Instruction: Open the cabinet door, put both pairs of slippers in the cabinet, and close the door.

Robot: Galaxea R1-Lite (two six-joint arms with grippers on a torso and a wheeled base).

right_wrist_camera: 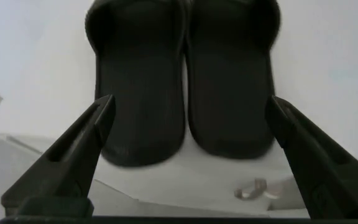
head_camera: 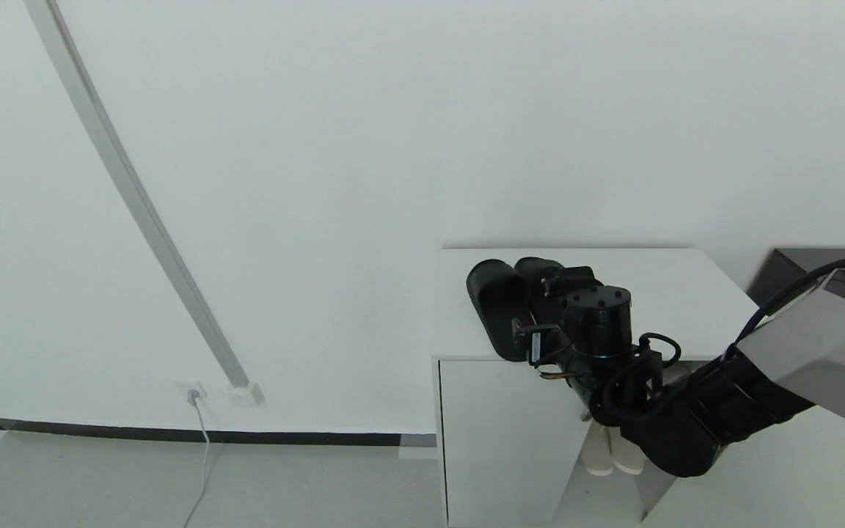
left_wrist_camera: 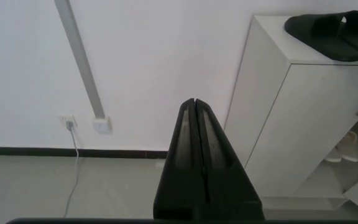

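White wall [head_camera: 393,110] backs a white cabinet [head_camera: 679,293] whose door [head_camera: 510,440] stands open, and a white pair of slippers [head_camera: 613,456] sits inside. On the cabinet top lies the black pair of slippers [head_camera: 499,308], side by side. The right tool [right_wrist_camera: 190,102] is spread wide at their near ends — not touching. The left tool [left_wrist_camera: 194,106], well apart, is pressed closed on nothing.

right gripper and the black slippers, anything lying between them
Nothing. In the right wrist view the open right gripper faces the black slippers heel-on, with only bare cabinet top in the stretch between.
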